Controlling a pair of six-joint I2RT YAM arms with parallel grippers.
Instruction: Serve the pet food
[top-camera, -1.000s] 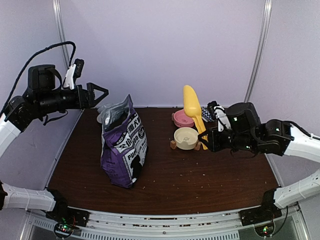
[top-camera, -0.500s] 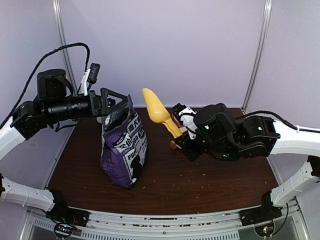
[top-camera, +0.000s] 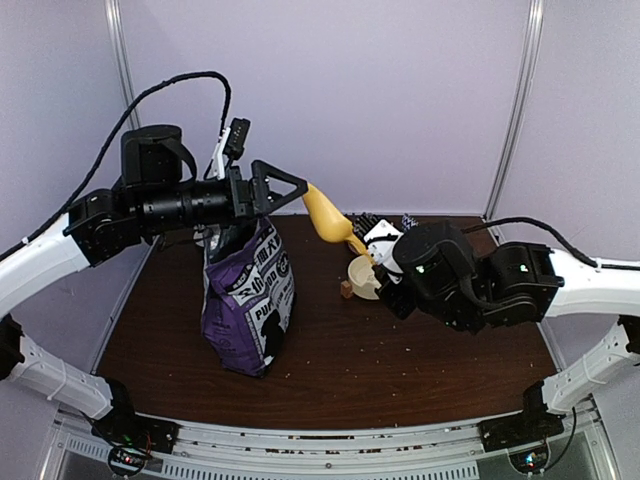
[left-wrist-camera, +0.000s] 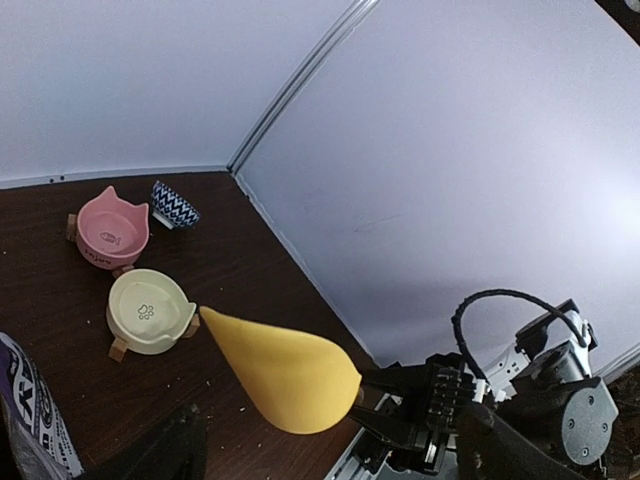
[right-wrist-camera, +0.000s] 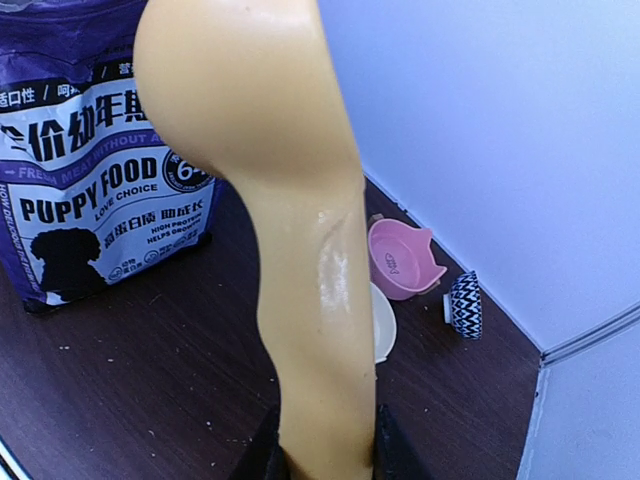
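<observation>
purple bag (right-wrist-camera: 100, 190) | print: "PUPPY FOOD", "LOVE CHOICE" | right jaws clamp scoop (right-wrist-camera: 300, 260)

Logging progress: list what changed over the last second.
The right gripper, shut on the yellow scoop, tilted it left toward the purple bag. The open left gripper swung right, above the bag's top. Bag, cream bowl and pink bowl stayed put.

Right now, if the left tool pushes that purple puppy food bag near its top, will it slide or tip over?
The purple bag stands upright, taller than its base is wide, so a high push would probably tip it rather than slide it. Its creased, bulging sides suggest soft film that may buckle first. It looks well filled, so likely heavy.
</observation>
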